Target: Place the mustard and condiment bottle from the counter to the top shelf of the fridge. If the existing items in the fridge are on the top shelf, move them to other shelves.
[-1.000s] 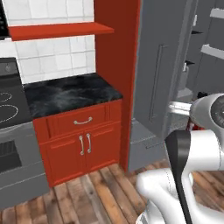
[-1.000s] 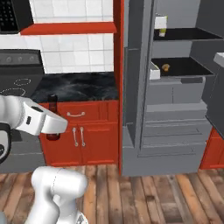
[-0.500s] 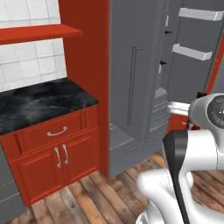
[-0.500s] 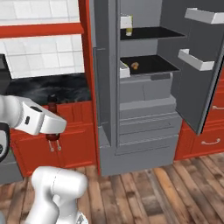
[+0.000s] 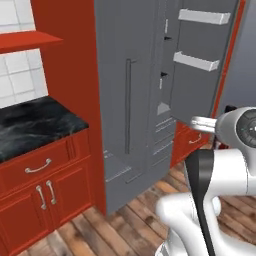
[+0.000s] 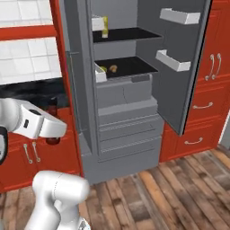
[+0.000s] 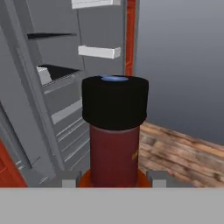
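Fridge (image 6: 130, 117) stands with its door swung wide, mustard (image 6: 104, 28) at the top shelf's left edge. Gripper (image 7: 114, 177) clamps the condiment bottle (image 7: 114, 131), held off the counter (image 5: 35, 125), facing the fridge.

Condiment bottle (image 7: 114, 131): body below the neck cut off by the hand view's lower edge; in the right base view mostly hidden behind the white forearm.
Gripper (image 7: 113, 180): fingertips barely clear the frame's bottom; contact with the bottle cannot be told.
Mustard (image 6: 104, 27): partly screened by a white door bin (image 6: 98, 23).
Two small items (image 6: 109, 69): too small to identify.
Counter (image 5: 35, 125): cropped at left edge.
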You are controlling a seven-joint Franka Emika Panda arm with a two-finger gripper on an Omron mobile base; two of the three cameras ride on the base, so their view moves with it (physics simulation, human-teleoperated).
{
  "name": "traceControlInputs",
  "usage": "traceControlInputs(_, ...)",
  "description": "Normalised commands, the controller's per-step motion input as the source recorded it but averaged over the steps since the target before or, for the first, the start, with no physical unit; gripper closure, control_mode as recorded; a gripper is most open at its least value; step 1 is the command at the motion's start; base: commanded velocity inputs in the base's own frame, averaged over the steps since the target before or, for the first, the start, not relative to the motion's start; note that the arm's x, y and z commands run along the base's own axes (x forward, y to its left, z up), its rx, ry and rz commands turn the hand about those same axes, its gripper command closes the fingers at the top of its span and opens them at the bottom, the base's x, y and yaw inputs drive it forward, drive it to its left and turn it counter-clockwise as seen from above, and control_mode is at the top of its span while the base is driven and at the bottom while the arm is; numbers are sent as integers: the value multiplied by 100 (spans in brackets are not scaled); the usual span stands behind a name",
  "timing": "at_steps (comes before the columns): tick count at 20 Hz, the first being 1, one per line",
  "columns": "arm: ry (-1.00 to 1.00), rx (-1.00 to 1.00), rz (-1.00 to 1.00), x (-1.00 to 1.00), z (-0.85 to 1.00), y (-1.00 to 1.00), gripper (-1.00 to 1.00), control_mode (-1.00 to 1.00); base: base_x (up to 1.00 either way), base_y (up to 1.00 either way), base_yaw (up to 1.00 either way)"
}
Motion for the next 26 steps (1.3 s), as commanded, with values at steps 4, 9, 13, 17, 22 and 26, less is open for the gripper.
traceControlInputs(4, 0, 0, 0, 0, 0, 0, 100, 100, 96, -40, -9)
traceControlInputs(9, 0, 0, 0, 0, 0, 0, 100, 100, 40, -83, -8)
traceControlInputs(13, 0, 0, 0, 0, 0, 0, 100, 100, 38, -63, 27)
traceControlInputs(17, 0, 0, 0, 0, 0, 0, 100, 100, 46, -57, 60)
traceControlInputs(22, 0, 0, 0, 0, 0, 0, 100, 100, 45, -30, 81)
traceControlInputs(26, 0, 0, 0, 0, 0, 0, 100, 100, 72, -46, 72)
